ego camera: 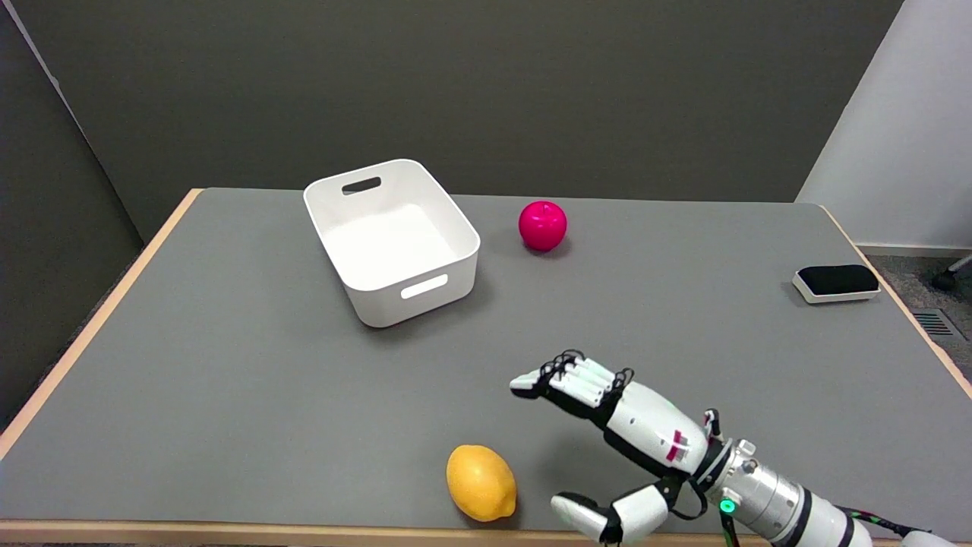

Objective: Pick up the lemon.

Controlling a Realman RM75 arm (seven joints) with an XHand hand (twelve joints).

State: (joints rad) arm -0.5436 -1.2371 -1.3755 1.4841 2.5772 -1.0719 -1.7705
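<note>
Grey tabletop (228, 365) with a light wood edge is taking up most of the shot, and it's sitting in a plain room with dark grey walls (486, 83) behind and a paler wall (904, 137) coming in at the upper right, plus a bit of carpeted floor (923, 292) showing past the right edge. Lemon (481, 482) is lying right near the front edge of the table, a little left of the robot's right hand (607, 433). That hand is reaching in from the lower right and hovering with fingers (585, 380) stretched out to the left and the thumb (581, 516) spread wide below, so it's wide open and holding nothing, not touching the lemon either. Further back, a white bin (456, 262) with cut-out handles is sitting at a slight angle, and a pink apple (542, 225) is resting just to its right. Way over by the right edge, a black and white eraser (836, 282) is lying well apart from everything else.
</note>
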